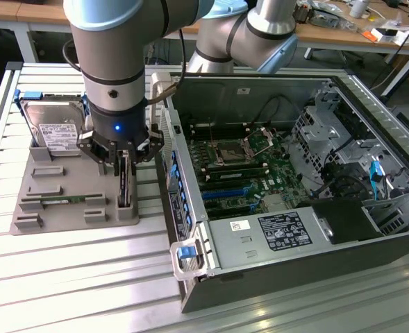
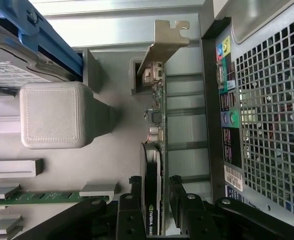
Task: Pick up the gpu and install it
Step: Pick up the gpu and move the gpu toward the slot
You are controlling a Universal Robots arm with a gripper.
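The arm points down, gripper (image 1: 123,171) part open.

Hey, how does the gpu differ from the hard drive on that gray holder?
The gpu is dark and thin, with a metal bracket at one end; the hard drive is a silver box with a white label. The gpu stands on edge, while the hard drive shows its broad labelled face. The open gripper straddles the gpu; the hard drive is apart from it. Both sit in the gray holder.
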